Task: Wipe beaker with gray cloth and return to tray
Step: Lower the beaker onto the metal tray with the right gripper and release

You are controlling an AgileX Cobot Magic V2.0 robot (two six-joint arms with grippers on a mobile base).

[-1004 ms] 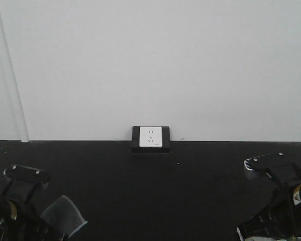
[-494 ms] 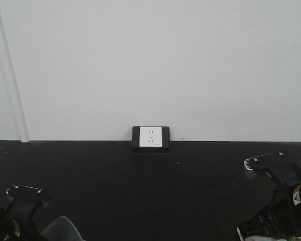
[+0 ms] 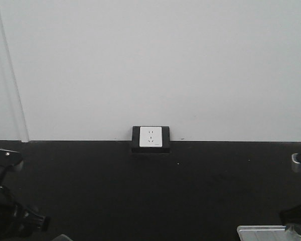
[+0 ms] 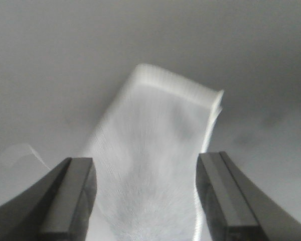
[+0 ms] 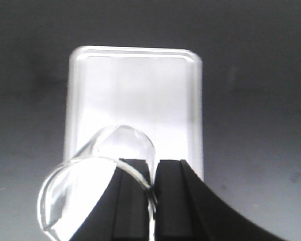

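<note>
One beaker [image 5: 98, 186], tilted, is clamped by its wall between the pinched fingers of the right gripper [image 5: 154, 165]. It sits over the near end of the tray [image 5: 135, 85], toward the right side of the desk [image 5: 251, 100]. The gray cloth [image 4: 155, 130] lies flat on the desk, ungrasped, beneath the left gripper [image 4: 145, 161], whose jaws are spread wide.

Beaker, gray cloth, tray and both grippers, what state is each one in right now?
beaker: empty, pinched by its wall.
gray cloth: folded, lying loose, blurred.
tray: lying flat, bare where visible.
left gripper: open over the gray cloth.
right gripper: shut on the beaker.
</note>
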